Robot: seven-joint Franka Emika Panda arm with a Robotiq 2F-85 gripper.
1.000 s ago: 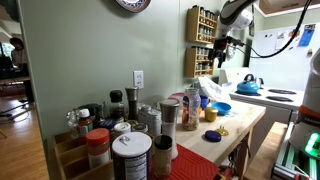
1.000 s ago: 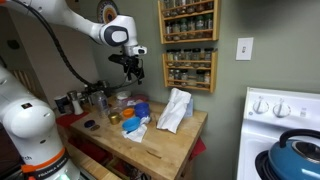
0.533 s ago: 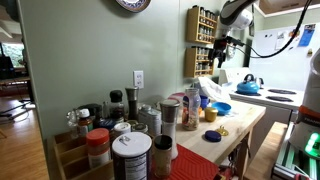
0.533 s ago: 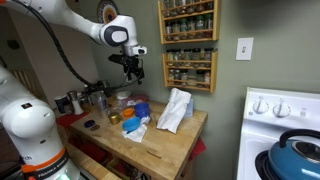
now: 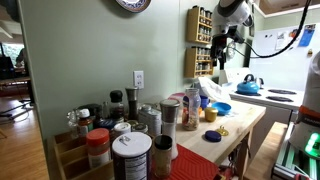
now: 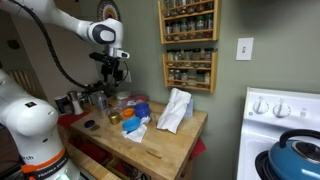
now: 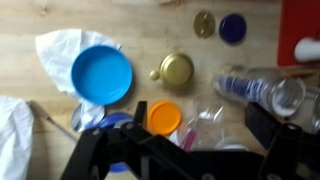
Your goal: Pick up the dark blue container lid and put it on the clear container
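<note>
The dark blue container lid (image 7: 233,28) is a small, dark, round disc lying flat on the wooden table at the top right of the wrist view. It also shows in an exterior view (image 6: 90,124) near the table's edge. The clear container (image 7: 208,122) lies low in the wrist view, blurred, between my fingers and beside an orange lid (image 7: 164,118). My gripper (image 7: 200,118) is open and empty, high above the table in both exterior views (image 6: 112,72) (image 5: 222,50). It hangs over the clear container, well away from the dark lid.
A bright blue bowl (image 7: 102,74), a gold pot (image 7: 177,70), a small gold disc (image 7: 204,24), a clear bottle (image 7: 255,90) and white cloth (image 7: 60,50) crowd the table. Jars (image 6: 85,100) stand at the back. A spice rack (image 6: 188,45) hangs on the wall; a blue kettle (image 6: 295,150) sits on the stove.
The arm has swung sideways, away from the spice rack and toward the jar end of the table. The gripper has stayed open and empty. Nothing on the table has moved.
</note>
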